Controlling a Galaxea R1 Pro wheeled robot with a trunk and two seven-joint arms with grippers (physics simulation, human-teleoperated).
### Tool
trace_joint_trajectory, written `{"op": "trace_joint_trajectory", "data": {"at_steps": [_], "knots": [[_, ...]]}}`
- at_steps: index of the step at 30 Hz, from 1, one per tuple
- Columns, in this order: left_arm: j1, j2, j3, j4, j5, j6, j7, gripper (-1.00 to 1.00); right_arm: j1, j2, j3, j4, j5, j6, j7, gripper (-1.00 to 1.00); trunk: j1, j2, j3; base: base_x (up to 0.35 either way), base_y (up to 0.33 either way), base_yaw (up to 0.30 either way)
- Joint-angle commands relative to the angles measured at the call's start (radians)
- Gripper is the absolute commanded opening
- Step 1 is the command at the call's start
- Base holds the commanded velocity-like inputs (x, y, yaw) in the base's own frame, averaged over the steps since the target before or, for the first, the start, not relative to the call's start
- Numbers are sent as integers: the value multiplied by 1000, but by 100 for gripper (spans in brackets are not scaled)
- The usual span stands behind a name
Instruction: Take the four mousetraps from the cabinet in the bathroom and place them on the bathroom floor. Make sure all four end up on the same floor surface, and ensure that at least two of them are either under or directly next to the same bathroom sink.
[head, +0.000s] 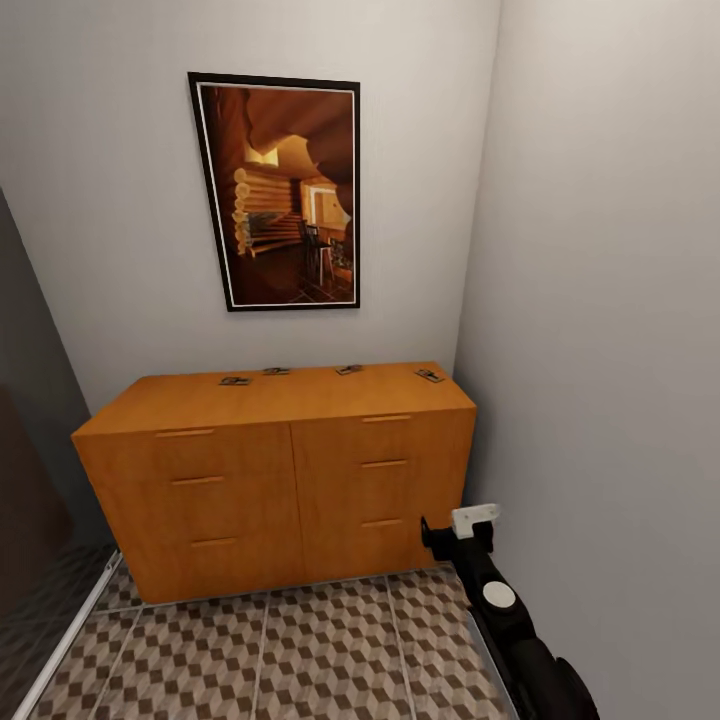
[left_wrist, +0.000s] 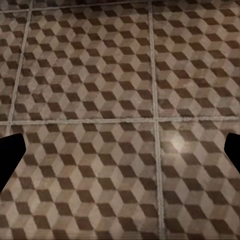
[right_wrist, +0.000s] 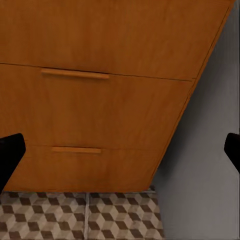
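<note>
Several small brown mousetraps lie in a row on the flat top of the orange-brown cabinet (head: 280, 470): one at the left (head: 235, 380), one beside it (head: 276, 371), one right of centre (head: 349, 369), and one near the right end (head: 430, 375). My right gripper (head: 455, 530) hangs low in front of the cabinet's lower right corner. In the right wrist view it (right_wrist: 120, 152) is open and empty, facing the drawer fronts. My left gripper (left_wrist: 121, 152) is open and empty above the cube-patterned bathroom floor (left_wrist: 100, 75). The bathroom sink is out of view.
A grey wall (head: 600, 350) runs close along the right side of the cabinet and my right arm. A framed picture (head: 278, 195) hangs above the cabinet. A dark shower area (head: 40, 560) borders the tiled floor (head: 330, 640) at the left.
</note>
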Motion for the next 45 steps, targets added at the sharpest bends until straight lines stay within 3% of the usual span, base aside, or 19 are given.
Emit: {"op": "trace_joint_trajectory", "data": {"at_steps": [1, 3, 8, 11, 24, 27, 28, 29, 32, 33, 41, 45], "knots": [[0, 0, 1, 2, 2, -2, 0, 100, -1, 0, 1, -64, 10, 64, -8, 100, 0, -1, -1, 0, 0, 0], [0, 0, 1, 6, 1, -2, 0, 100, -24, 3, 1, -180, 10, 164, -29, 100, 0, -1, -1, 0, 0, 0], [0, 0, 2, 8, 1, -2, -1, 100, -117, 4, 1, -231, 9, 254, -56, 100, 0, -1, -1, 0, 0, 0], [0, 0, 2, 8, 1, -2, -1, 100, -158, 4, 1, -238, 9, 299, -60, 100, 0, -1, -1, 0, 0, 0], [0, 0, 2, 8, 0, -2, -1, 100, -449, 5, 1, -184, 6, 503, -63, 100, 0, -1, -1, 0, 0, 0], [0, 0, 1, 8, 0, -2, -1, 100, -558, 5, 1, -112, 6, 542, -61, 100, 0, -1, -1, 0, 0, 0], [0, 0, 1, 12, 0, -2, -1, 100, -669, 5, 1, 0, 5, 557, -58, 100, 0, -1, -1, 0, 0, 0], [0, 0, 1, 16, 0, -1, -1, 100, -723, 5, 1, 70, 4, 560, -58, 100, 0, -1, -1, 0, 0, 0], [0, 0, 1, 23, -1, -2, -1, 100, -807, 5, 1, 190, 2, 560, -56, 100, 0, -1, -1, 0, 0, 0], [0, 0, 1, 27, -2, -2, -1, 100, -863, 5, 1, 275, 1, 556, -55, 100, 0, -1, -1, 0, 0, 0], [0, -1, 1, 32, -3, -2, -1, 100, -1035, 7, 1, 558, -33, 466, -40, 100, 0, -1, -1, 0, 0, 0], [0, -1, 1, 34, -3, -2, -1, 100, -1059, 8, 1, 603, -62, 440, 1, 100, 0, -1, -1, 0, 0, 0]]}}
